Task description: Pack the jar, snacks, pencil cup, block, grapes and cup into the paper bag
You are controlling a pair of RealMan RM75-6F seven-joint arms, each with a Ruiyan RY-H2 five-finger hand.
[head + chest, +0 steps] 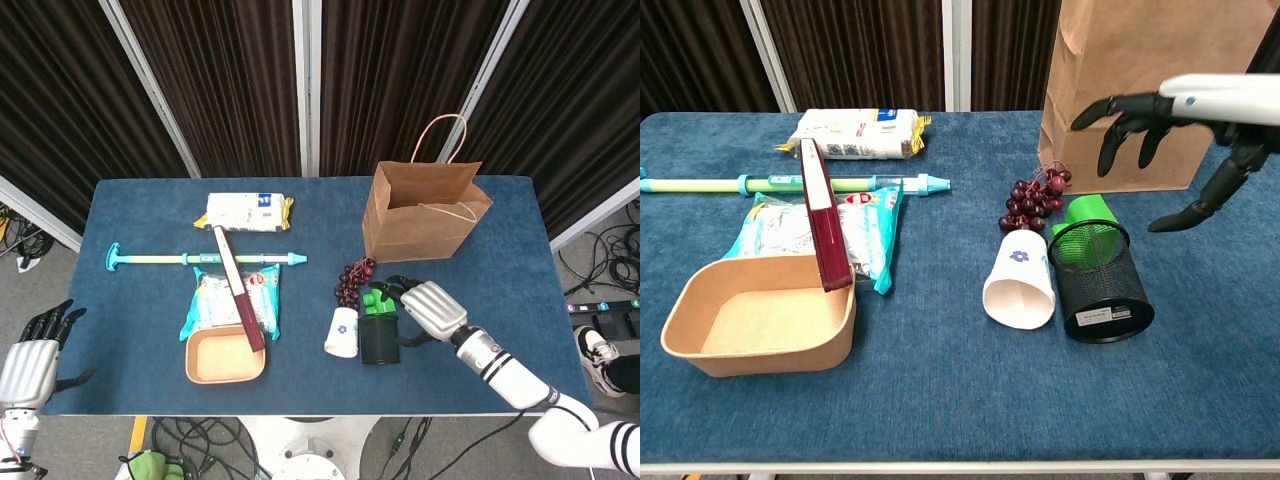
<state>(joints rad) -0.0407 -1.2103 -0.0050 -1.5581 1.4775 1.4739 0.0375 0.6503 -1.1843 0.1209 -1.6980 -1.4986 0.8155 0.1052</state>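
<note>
Brown paper bag (pixel 415 222) upright, open, far right. Grapes (pixel 352 280), green block (pixel 377 299), black mesh pencil cup (pixel 379 339) and white cup (pixel 342 332) on sides, clustered before it. Snacks (pixel 244 211) far left

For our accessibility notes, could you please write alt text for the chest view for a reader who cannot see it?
The robot's right hand, fingers spread and empty, hovers above a black mesh pencil cup lying on its side on a blue table. A tipped paper cup, grapes and a green block lie close by, before a standing paper bag.
</note>
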